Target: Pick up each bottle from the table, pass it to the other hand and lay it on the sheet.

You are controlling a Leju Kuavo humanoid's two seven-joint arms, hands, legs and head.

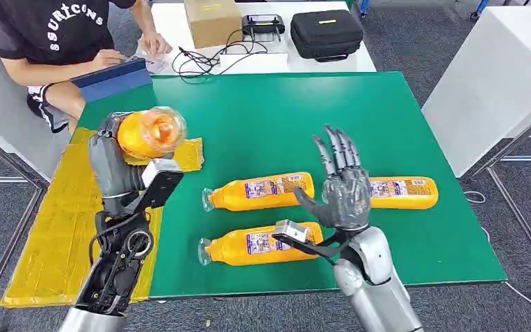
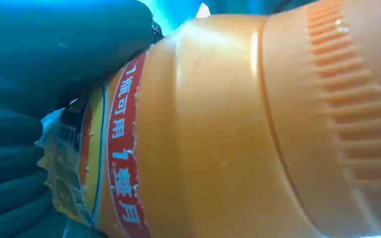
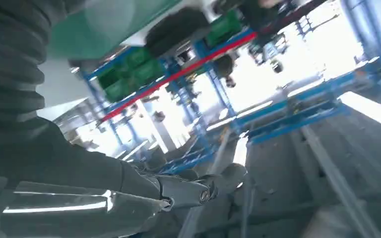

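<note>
Your left hand (image 1: 114, 162) is gripping an orange bottle (image 1: 151, 133) up in the air, over the edge of the yellow sheet (image 1: 55, 235). Your right hand (image 1: 344, 194) is holding nothing, with its fingers spread wide, above three more bottles lying on the green tabletop (image 1: 263, 117). If you are letting go from this high, the round bottle could bounce and roll off the sheet. Watch your right hand too; dropping low, it could bump the nearest bottle (image 1: 266, 192).
</note>
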